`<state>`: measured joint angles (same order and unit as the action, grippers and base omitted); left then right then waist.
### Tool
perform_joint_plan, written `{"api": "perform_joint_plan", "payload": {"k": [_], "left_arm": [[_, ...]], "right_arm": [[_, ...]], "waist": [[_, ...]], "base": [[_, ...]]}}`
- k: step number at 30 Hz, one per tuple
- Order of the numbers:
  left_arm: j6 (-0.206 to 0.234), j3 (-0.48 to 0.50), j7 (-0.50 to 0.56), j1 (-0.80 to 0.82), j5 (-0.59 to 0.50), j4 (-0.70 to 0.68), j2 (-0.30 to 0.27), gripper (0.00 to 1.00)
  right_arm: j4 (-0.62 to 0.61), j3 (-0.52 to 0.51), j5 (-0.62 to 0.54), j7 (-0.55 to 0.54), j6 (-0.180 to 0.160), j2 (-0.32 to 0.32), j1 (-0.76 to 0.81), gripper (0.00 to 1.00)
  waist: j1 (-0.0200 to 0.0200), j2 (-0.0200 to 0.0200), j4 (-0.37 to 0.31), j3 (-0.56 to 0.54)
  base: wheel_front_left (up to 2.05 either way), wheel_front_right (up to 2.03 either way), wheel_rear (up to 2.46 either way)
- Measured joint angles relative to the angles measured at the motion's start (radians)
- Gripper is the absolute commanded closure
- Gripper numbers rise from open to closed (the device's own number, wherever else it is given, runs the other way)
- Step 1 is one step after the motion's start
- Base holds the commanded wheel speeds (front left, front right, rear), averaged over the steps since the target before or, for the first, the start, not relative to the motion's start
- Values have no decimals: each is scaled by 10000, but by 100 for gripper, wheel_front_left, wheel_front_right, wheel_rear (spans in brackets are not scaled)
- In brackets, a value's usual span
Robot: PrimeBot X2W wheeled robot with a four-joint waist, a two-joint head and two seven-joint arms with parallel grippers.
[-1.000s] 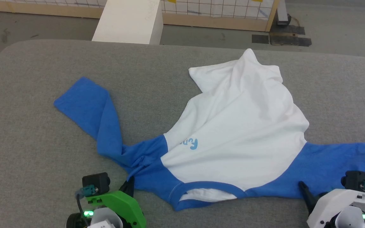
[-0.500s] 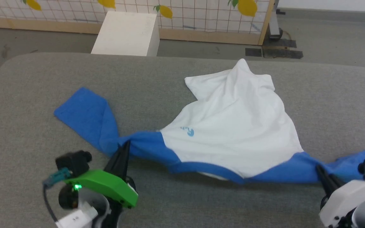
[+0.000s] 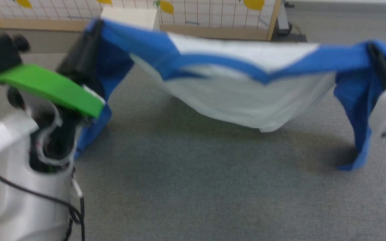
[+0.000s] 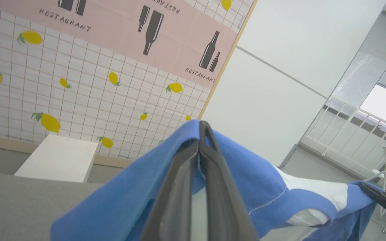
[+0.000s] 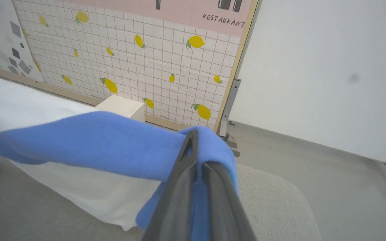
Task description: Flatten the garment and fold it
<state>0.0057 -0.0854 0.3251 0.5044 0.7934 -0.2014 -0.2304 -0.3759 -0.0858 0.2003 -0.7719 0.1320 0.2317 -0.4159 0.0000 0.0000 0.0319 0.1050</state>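
Head view, blurred: a shirt [image 3: 246,97] hangs in the air, stretched sideways between two robot arms above a grey padded surface [image 3: 193,194]. The left gripper [image 3: 90,40] pinches the blue cloth at the upper left. The right gripper [image 3: 379,57] pinches it at the upper right. The blue neckband runs along the top, and the white body sags below it in a loose curve, clear of the surface. A blue sleeve dangles at each side. Whether the sleeve ends touch the surface cannot be told.

Left wrist view: the left gripper's two dark fingers [image 4: 183,187] are pressed together, with a fold of blue sleeve cloth caught between them near the tips. The white chest panel and neckband stretch away toward the right gripper. A white box [image 4: 57,159] stands past the surface, in front of a lemon-patterned panel [image 4: 79,83].

Right wrist view: the right gripper's fingers [image 5: 176,201] are clamped on a bunch of blue cloth that drapes over their tips. The white body hangs away to the left.

The shirt looks light, soft and limp, so it will droop wherever it is unsupported and may slide out of narrow fingers. The upper sleeves beside the neckband seem the sensible places to hold.
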Motion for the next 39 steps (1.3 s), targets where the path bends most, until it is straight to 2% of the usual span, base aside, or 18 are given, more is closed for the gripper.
{"api": "perform_joint_plan", "payload": {"k": [4,11,17,21,24,28,31,39], "left_arm": [[238,441,-12,1707,115,800,-73,100],[585,769,-472,4653,-422,2431,-439,100],[765,1300,-1791,7323,-763,3599,-491,100],[725,1461,-2723,8612,-965,4102,-545,100],[537,1509,-3143,9255,-1020,4385,-669,100],[284,1544,-3396,9246,-1014,5010,-711,100],[42,1367,-3379,8472,-1016,5659,-715,100],[-476,401,-3089,5087,-1632,7005,-842,100]], "right_arm": [[1306,617,-4,-111,0,537,-2160,100],[3452,1634,-453,355,4,905,-5758,100],[4907,1883,-1423,1837,10,834,-8688,100],[5601,1806,-2080,3055,12,470,-10050,100],[6119,1806,-2451,3862,12,305,-10754,100],[6811,1919,-2510,4358,12,165,-10861,100],[7310,2038,-2261,4397,12,169,-10404,100],[7869,2452,-708,4276,12,343,-7215,100]], "waist": [[0,0,-54,571],[1,0,-191,1868],[2,0,-319,3191],[3,0,-410,3971],[3,0,-476,4442],[3,0,-515,4871],[3,0,-453,4928],[2,0,-294,4209]], "base": [[0,0,0],[0,0,0],[0,0,0],[0,0,0],[0,0,0],[0,0,0],[0,0,0],[0,0,0]]}}
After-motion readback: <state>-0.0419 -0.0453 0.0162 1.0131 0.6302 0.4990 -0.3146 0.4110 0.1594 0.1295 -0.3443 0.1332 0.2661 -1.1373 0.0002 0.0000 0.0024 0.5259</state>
